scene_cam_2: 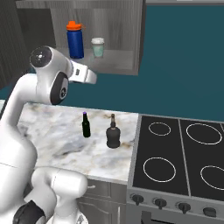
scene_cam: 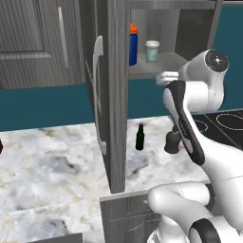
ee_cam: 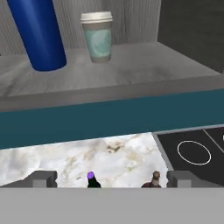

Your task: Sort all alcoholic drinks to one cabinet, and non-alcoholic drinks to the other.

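End effector: fingertips stand wide apart at the bottom edge of the hand view, nothing between them; it sits at the shelf's front edge, at centre right of the left base view and upper left of the right base view.
Blue bottle with orange cap: upright on the shelf of the open cabinet, upper left of the right base view; upper centre of the left base view; upper left of the hand view.
Pale cup with white lid: upright on the same shelf, just beside the blue bottle, apart from it; also and.
Slim green bottle with purple cap: upright on the marble worktop, centre left of the right base view; also; its cap shows at the bottom of the hand view.
Squat black bottle: upright on the worktop, near the green bottle, between it and the stove; partly hidden behind the arm in the left base view.
Cabinet door: swung open, edge-on, centre of the left base view.
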